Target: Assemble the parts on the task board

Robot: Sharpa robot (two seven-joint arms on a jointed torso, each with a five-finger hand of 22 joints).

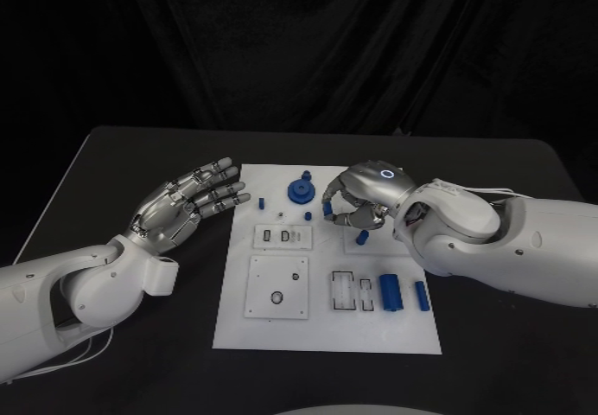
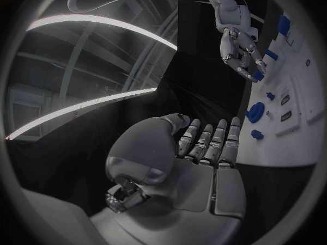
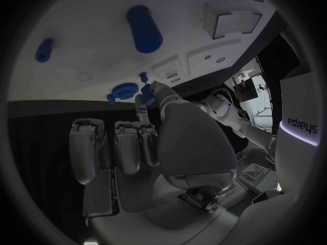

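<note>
Black table (image 1: 137, 156), white task board (image 1: 327, 333), small blue parts (image 1: 390, 293), round blue gear (image 1: 302, 189)

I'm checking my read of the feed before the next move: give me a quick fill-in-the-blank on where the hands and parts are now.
1. The right hand is over the task board, and its fingers pinch a small ____ part.
2. The left hand, fingers apart, holds ____.
3. The left hand is beside the board's ____ edge, off the plate.
4. The round blue gear-like part stands near the board's ____ edge.

Missing words: blue; nothing; left; far
</note>
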